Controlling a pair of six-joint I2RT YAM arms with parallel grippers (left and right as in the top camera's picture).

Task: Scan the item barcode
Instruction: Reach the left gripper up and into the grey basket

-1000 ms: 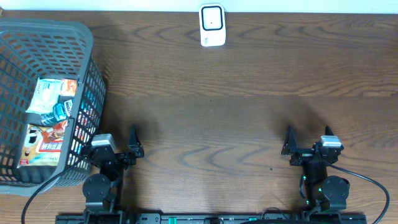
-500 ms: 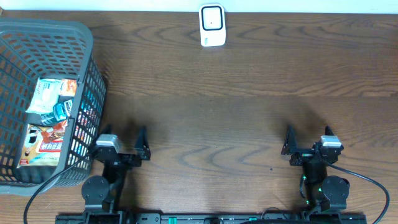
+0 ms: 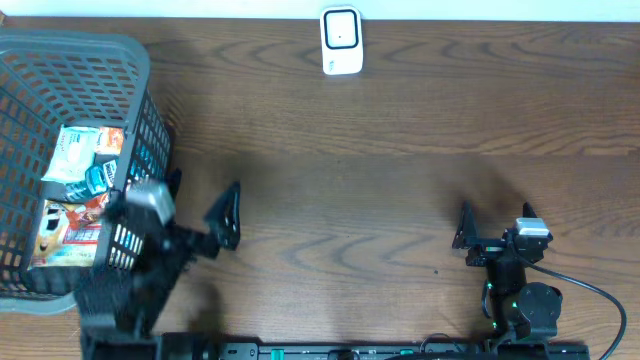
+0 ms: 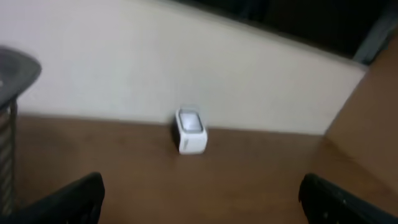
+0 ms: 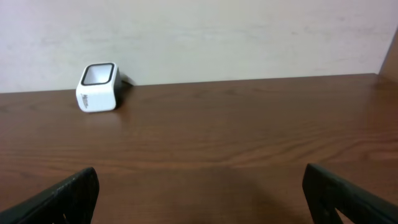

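Several snack packets lie in the grey mesh basket at the left: a pale one at the back and a red-and-white one nearer me. A barcode shows on the blue one. The white scanner stands at the table's far edge, and it also appears in the left wrist view and the right wrist view. My left gripper is raised beside the basket's right wall, open and empty. My right gripper rests low at the front right, open and empty. The basket's rim shows at the left of the left wrist view.
The table is dark brown wood. A pale wall runs behind the scanner. A cable loops from the right arm's base at the front edge.
My left arm has risen from its rest pose and swung forward and left toward the basket, jaws still wide. The right arm has not moved.
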